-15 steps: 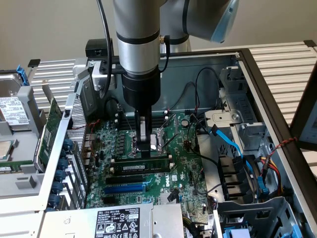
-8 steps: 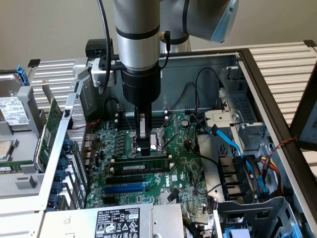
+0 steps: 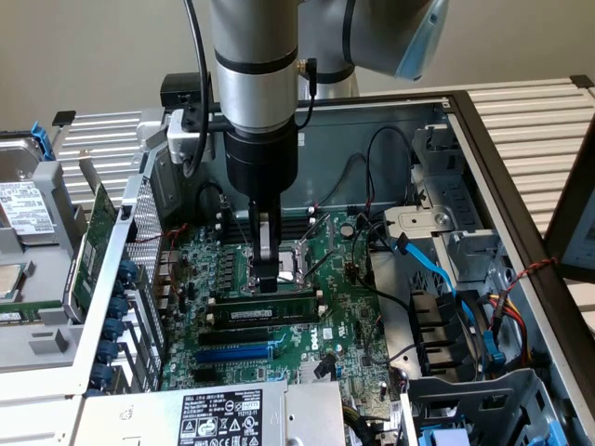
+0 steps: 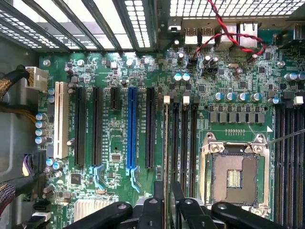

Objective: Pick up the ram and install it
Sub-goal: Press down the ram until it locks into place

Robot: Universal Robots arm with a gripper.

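Clearly the end effector [image 3: 268, 279] is open over the top edge of the ram [image 3: 264, 313], which stands on edge in a black memory slot [image 4: 175, 143] of the green motherboard [image 3: 349, 307], beside the empty CPU socket [image 4: 234, 177]. Light, stiff and fragile, the stick is best held by its long edges, off the chips. Its white label and the power supply sticker [image 3: 220, 416] are too small to read.

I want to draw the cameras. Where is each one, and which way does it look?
Exterior view: sits off the arm, above the open computer case, looking down at the motherboard; the arm and its hand show, at the ram.
Wrist view: rides on the wrist, looking straight down; black fingers show.
Both share the motherboard and empty processor socket.
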